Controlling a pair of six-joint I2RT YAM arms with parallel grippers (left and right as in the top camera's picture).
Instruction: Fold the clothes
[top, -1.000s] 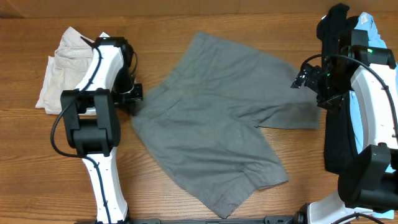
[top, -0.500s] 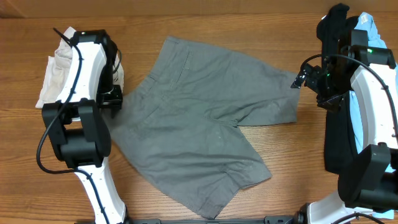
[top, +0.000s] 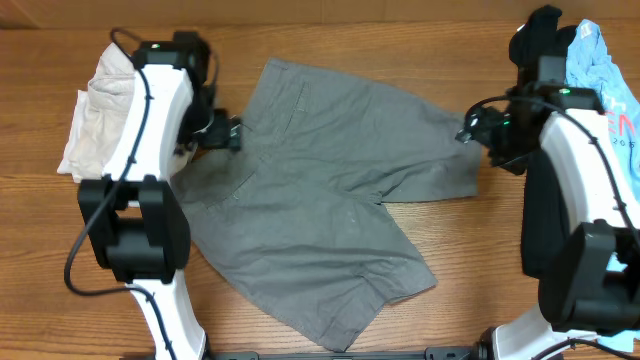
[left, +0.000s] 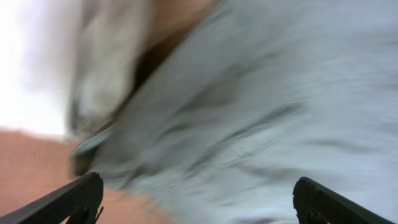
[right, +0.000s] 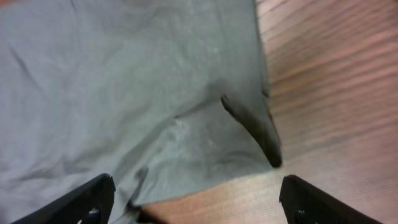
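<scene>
Across the table (top: 400, 40), grey shorts (top: 320, 190) lie spread out; left gripper (top: 230, 133) and right gripper (top: 468, 132) hover at their edges, fingers wide apart, empty.

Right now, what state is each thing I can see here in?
Grey shorts: spread flat, unfolded, held by nothing.
Beige trousers: folded in a compact stack, far left.
Light-blue shirt: crumpled, far right.
Left end effector: open, over the shorts' waist edge.
Right end effector: open, over a leg hem.
</scene>
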